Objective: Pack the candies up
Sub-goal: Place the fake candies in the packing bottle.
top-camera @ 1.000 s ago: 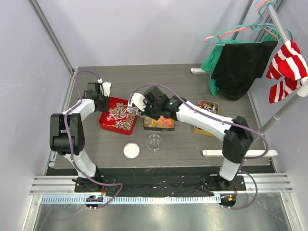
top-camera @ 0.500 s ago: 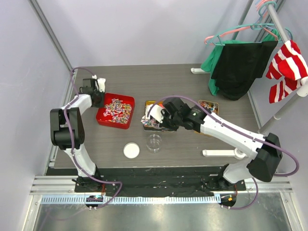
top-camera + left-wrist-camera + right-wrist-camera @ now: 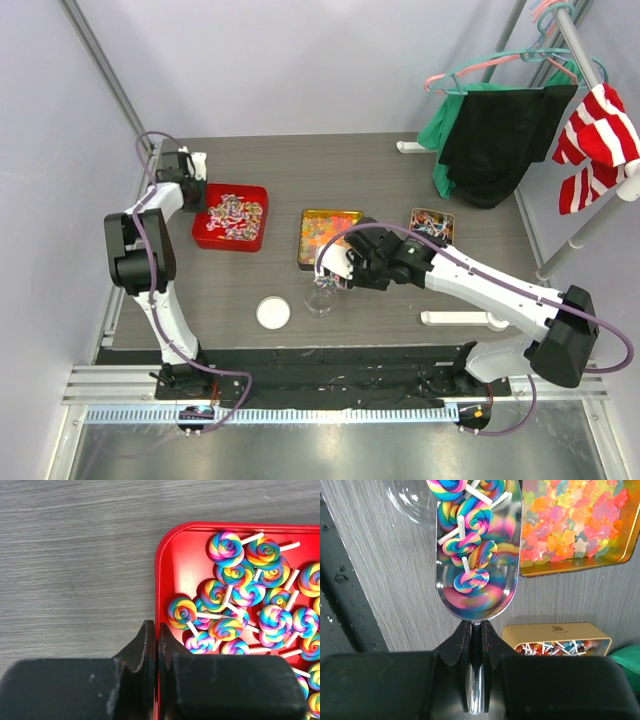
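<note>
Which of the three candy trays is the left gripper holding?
The red tray of swirl lollipops, its rim pinched by the left gripper; the other trays are gold.

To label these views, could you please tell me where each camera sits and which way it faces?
Top external: above and behind the bases, looking down at the table; both arms show.
Left wrist: looks down past the left gripper, gripping the red tray.
Right wrist: looks down past the right gripper holding the scoop of lollipops.
Top and left wrist share the red tray.
</note>
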Available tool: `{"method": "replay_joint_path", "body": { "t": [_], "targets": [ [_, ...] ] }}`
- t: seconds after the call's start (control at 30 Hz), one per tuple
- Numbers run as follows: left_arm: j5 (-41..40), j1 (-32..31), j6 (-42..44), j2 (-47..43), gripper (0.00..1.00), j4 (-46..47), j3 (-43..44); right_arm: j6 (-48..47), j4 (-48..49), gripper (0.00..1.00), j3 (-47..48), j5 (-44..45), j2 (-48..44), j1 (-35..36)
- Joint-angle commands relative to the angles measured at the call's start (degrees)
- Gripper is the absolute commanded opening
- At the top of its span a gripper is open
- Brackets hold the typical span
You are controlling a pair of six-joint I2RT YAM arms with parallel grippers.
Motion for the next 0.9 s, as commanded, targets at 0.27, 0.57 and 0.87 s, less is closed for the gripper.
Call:
{"method": "replay_joint_path", "body": {
  "t": [0.27,0.57,0.87],
  "targets": [
    [0.8,1.4,-2.2,1.5,0.00,-1.2,6.2,-4.1,-2.1,0.01,1.0,12.9,1.7,6.3],
    [0.0,1.6,-1.8,2.9,0.00,-3.8,10.2,-6.4,-2.0,0.01,1.6,18.5,5.4,10.5],
    [-0.3,1.8,-1.9,3.3,0.00,-3.9,10.4,-10.3,-2.2,0.01,3.3,25.2,9.7,14.0]
  ]
}}
